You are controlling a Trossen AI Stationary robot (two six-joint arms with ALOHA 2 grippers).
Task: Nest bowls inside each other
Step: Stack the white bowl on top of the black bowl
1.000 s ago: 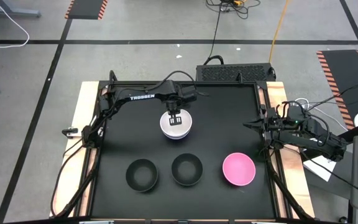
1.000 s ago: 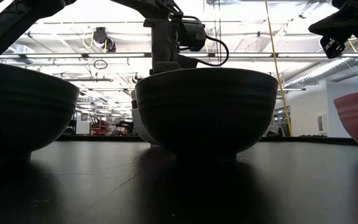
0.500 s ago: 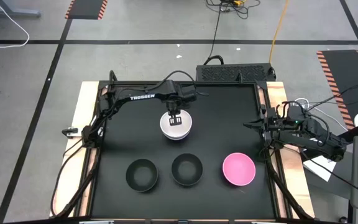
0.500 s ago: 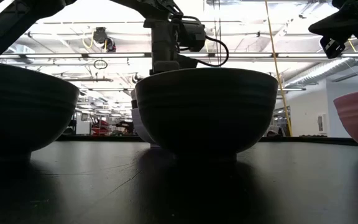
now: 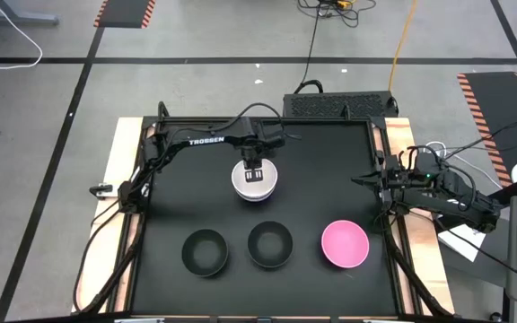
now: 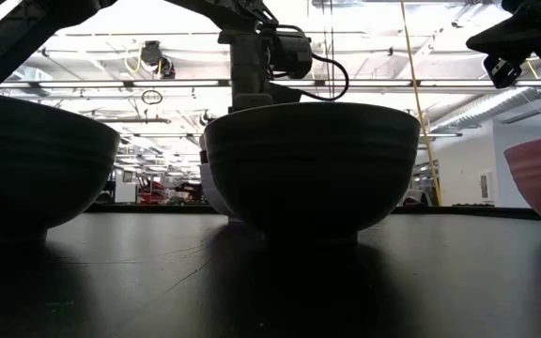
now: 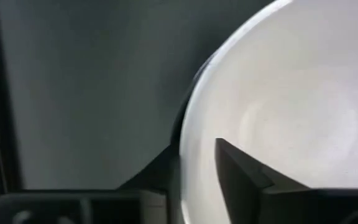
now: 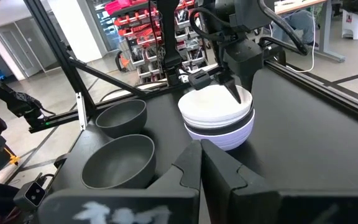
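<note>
A stack of nested bowls (image 5: 255, 182) stands at the table's far middle: a white bowl (image 8: 215, 104) on top, a black one (image 8: 220, 122) under it, a lavender one (image 8: 224, 134) at the bottom on the table. My left gripper (image 5: 253, 171) stands over the stack's far rim, open around the white bowl's rim. Two black bowls (image 5: 205, 251) (image 5: 269, 244) and a pink bowl (image 5: 345, 244) sit upright in a row near the table's near edge. My right gripper (image 5: 371, 182) waits shut at the table's right edge, above the surface. My left gripper straddles the white bowl's rim (image 7: 188, 127) on the far side. One finger (image 7: 241, 174) is inside the bowl and the other (image 7: 157, 174) outside, coming from above and pointing down. The bowl sits upright, nested in the stack.
Bare black table top lies between the stack and the near row, and to the stack's left and right. A wooden border (image 5: 119, 179) frames the table. A dark box (image 5: 339, 105) stands beyond the far edge. Cables run along the right side.
</note>
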